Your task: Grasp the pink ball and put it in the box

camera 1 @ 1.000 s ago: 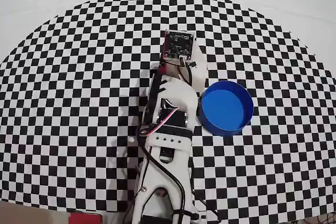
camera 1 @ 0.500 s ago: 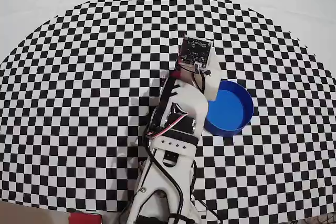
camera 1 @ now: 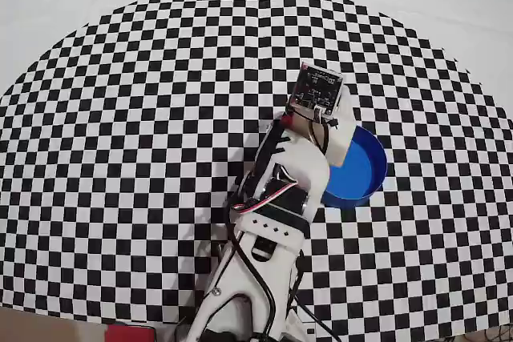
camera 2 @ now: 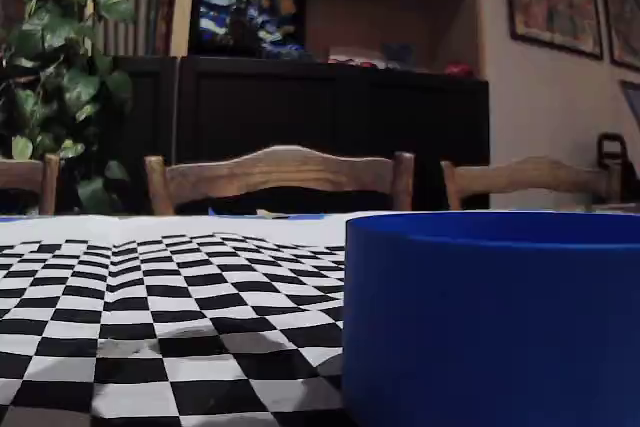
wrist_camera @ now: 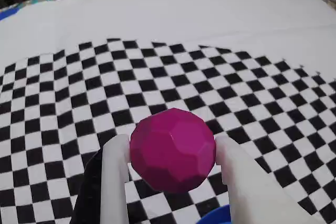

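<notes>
Carrying the pink ball, clamped between the closed white gripper fingers, high above the checkered table, nearing the blue box; release remaining.

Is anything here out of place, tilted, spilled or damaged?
Nothing stands out. The hand holds the pink ball squarely between its fingers, above the checkered cloth. The blue tub sits upright and looks intact.

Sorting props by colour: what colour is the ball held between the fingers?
Magenta-pink, faceted pink ball, seen best in the wrist view.
</notes>
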Action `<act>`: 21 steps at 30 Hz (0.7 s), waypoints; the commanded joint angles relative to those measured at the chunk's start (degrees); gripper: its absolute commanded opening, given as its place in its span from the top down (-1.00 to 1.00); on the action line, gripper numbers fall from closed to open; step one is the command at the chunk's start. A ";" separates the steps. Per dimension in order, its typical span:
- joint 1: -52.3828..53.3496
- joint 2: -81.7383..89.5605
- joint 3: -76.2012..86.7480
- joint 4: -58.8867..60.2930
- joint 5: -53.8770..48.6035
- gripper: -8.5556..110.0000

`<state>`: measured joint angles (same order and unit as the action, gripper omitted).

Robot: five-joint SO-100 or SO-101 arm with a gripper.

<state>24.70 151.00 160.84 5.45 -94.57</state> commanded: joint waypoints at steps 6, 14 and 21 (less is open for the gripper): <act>4.39 3.25 0.09 0.79 0.18 0.85; 8.26 4.31 1.05 0.88 0.18 0.85; 10.90 5.19 2.29 0.97 0.18 0.85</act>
<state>34.54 154.42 163.12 6.24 -94.57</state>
